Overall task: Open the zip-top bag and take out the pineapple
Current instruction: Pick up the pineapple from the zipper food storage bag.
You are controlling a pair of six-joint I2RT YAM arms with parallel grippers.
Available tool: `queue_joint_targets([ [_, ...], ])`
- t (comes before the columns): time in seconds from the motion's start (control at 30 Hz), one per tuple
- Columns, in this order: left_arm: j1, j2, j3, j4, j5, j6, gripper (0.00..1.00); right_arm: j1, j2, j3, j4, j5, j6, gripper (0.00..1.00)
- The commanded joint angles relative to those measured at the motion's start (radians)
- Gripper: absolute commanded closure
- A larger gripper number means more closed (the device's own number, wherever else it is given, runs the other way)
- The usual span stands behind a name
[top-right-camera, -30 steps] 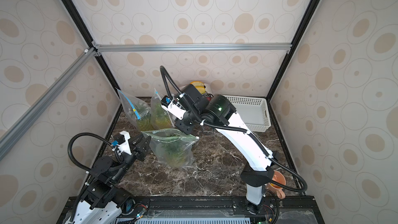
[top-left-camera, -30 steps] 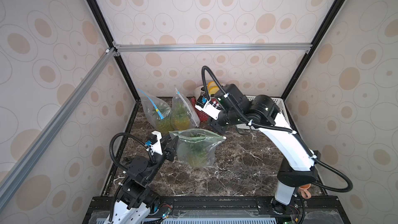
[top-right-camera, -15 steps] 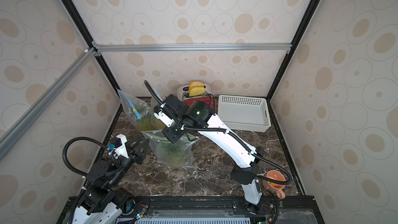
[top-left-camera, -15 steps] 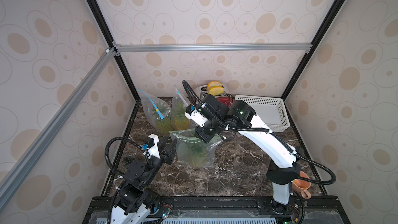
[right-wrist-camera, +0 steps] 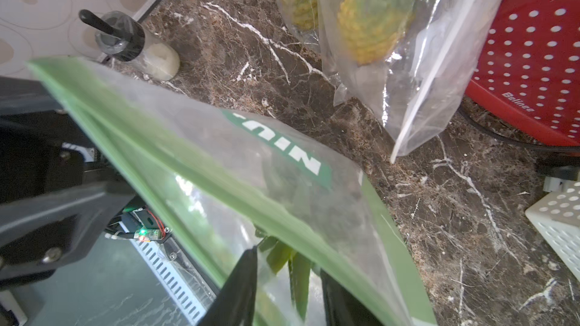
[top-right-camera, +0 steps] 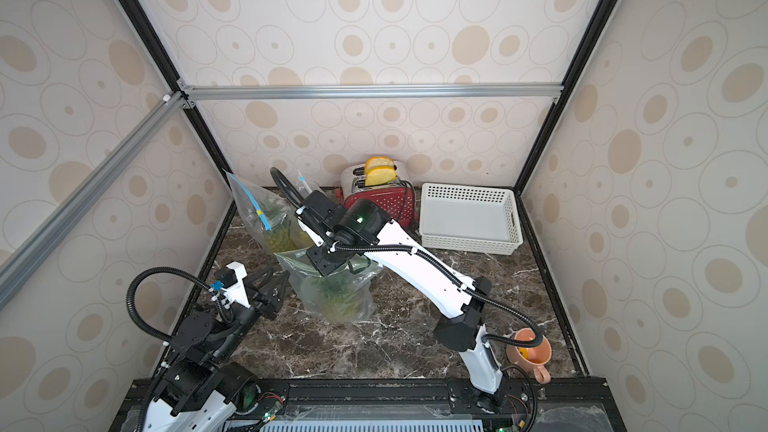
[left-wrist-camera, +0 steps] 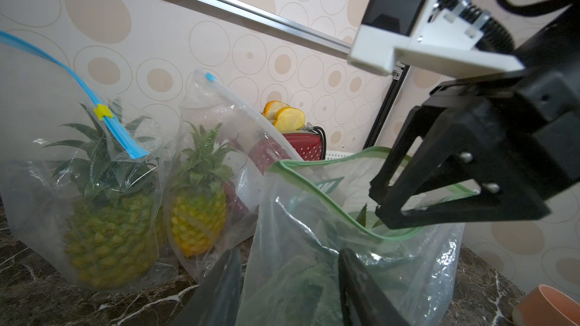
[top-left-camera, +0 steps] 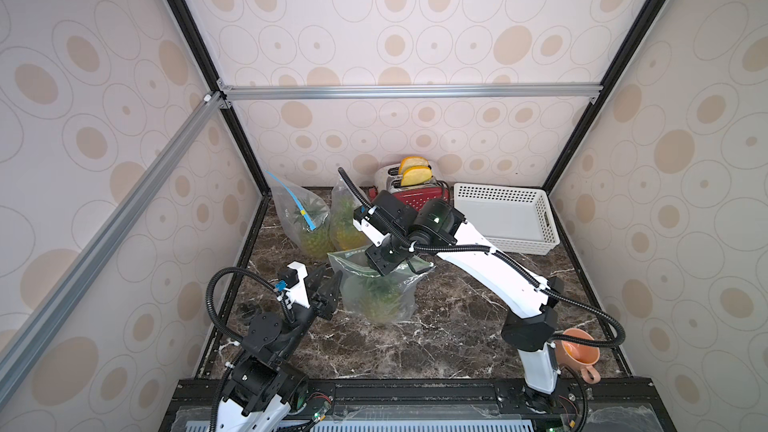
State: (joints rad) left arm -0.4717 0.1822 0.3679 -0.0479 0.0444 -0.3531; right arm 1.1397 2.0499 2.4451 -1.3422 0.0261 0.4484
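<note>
Marble table (top-left-camera: 457, 326), mid-frame: right gripper (left-wrist-camera: 379, 205) parted at bag (top-left-camera: 407, 297) mouth over pineapple (top-left-camera: 380, 305); left gripper (top-left-camera: 328, 284) parted astride bag's edge.

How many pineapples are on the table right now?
3. One in the green-rimmed bag mid-table; one in the blue-zipper bag at the back left; one in the clear bag beside it, near the toaster. None seem hidden.

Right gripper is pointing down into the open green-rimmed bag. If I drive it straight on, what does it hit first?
Most likely the pineapple's leaves: the right gripper sits at the open mouth of the bag, and leaves show between its fingers in its wrist view. Depth is unclear.
</note>
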Motion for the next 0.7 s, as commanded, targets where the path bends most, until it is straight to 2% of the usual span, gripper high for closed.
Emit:
queue_joint_targets([
  [0.0,0.004,-0.007,0.0,0.007,0.012,-0.015,0.48,-0.016,0.029,0.021,-0.011,0.04,0.055,0.59],
  [0.1,0.004,-0.008,-0.01,0.018,0.016,-0.023,0.48,-0.017,0.051,0.042,-0.025,0.063,0.071,0.54],
  [0.27,0.004,-0.016,-0.025,0.034,0.022,-0.032,0.48,-0.021,0.039,0.051,-0.01,0.118,0.116,0.53],
  [0.53,0.004,-0.03,-0.037,0.04,0.015,-0.034,0.48,-0.035,0.096,0.123,-0.086,0.052,0.14,0.51],
  [0.67,0.004,-0.042,-0.046,0.04,0.012,-0.037,0.47,-0.019,0.072,0.098,-0.119,0.023,0.135,0.51],
])
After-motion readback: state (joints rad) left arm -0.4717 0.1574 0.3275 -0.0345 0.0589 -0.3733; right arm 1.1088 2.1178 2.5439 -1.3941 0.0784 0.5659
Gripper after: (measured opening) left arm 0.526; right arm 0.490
